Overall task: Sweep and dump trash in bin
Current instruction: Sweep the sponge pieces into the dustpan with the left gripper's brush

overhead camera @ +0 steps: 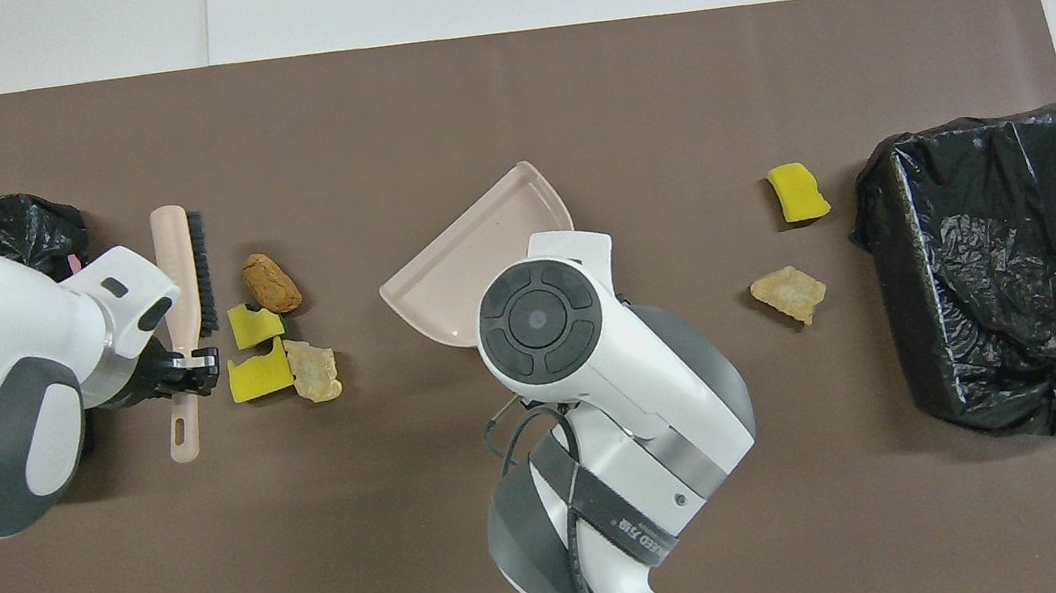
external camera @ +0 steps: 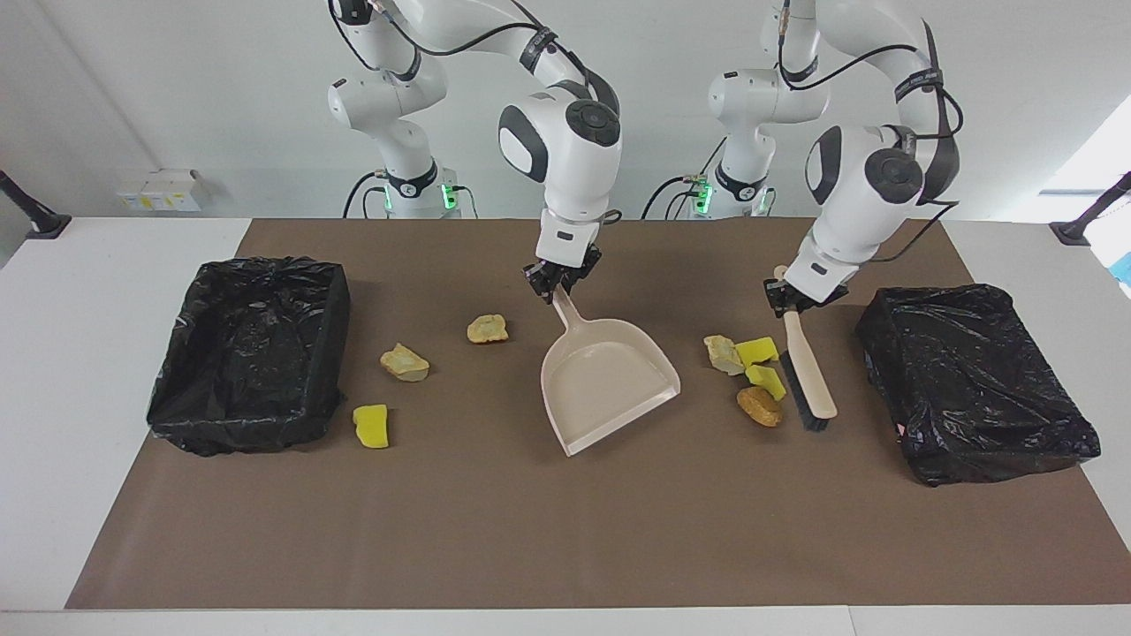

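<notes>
Seven scraps of trash lie on the brown mat covering the desk. Four are clustered toward the left arm's end: a tan lump (external camera: 723,353), two yellow sponge chunks (external camera: 756,351) (external camera: 766,380) and an orange-brown lump (external camera: 760,406). Three are spread toward the right arm's end: a tan lump (external camera: 487,329), a second tan lump (external camera: 405,362) and a yellow chunk (external camera: 371,426), the last near the black-lined bin (external camera: 250,353) at that end. A second lined bin (external camera: 976,380) stands at the left arm's end.

The left pincer (external camera: 795,299) is clenched on the handle of the brush (external camera: 806,375), whose bristles are set just beside the cluster, on its bin side, judged ready to push the scraps toward the desk's middle.

The right pincer (external camera: 557,281) is clenched on the handle of the dustpan (external camera: 608,382). The pan is held tilted near the desk's middle, its open mouth angled toward the cluster, presumably to receive the swept scraps. No trash is yet in the pan or in either bin
</notes>
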Controlling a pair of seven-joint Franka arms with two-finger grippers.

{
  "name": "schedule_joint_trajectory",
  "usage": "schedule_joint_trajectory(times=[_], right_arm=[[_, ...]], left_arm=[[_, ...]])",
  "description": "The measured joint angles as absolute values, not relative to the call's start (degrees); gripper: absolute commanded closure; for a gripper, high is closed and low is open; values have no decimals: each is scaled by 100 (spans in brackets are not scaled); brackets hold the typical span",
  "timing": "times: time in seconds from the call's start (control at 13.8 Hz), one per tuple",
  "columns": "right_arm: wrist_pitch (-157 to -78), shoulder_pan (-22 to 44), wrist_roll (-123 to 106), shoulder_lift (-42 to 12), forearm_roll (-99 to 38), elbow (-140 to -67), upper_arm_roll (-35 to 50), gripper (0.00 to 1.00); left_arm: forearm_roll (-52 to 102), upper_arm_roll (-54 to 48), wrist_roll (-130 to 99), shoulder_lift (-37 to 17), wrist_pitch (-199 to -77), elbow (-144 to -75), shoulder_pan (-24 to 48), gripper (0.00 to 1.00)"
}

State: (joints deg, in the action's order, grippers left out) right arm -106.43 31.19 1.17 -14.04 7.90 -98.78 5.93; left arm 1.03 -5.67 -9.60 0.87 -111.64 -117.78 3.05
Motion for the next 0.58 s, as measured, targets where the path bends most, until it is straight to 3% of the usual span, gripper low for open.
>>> schedule_joint_trajectory(times=[0.22,0.58], right_arm=[[-10612,2915,-1575,-1406,791,-9989,582,100],[-10922,2421,-4368,-1429,792,-10179,565,100]], left_arm=[[118,-521,-1085,131,-11135,-11826,106,100],[144,-591,-1219,161,-11135,-12595,148,100]])
